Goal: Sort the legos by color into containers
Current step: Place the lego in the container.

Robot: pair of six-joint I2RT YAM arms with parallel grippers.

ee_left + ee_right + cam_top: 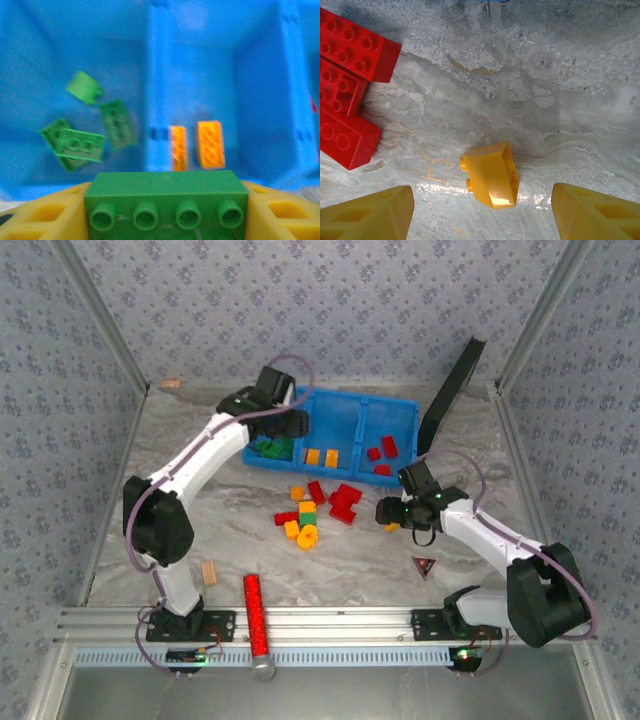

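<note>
Two claws are busy here. The left claw (166,220) grips a green brick (167,187) above the near wall of the blue bin (155,75). The brick hangs close to the wall between two parts of the bin. The left part has the green bricks (80,145) and the middle part has two orange bricks (210,144). To do this well, the claw should go a bit more to the left and further in. It should let go only when it is over the green ones. The right claw (482,212) is open, with an orange brick (492,175) lying on the table (545,75) between its fingers, not gripped yet. Red bricks (345,90) lie near, so it should come straight down.
</note>
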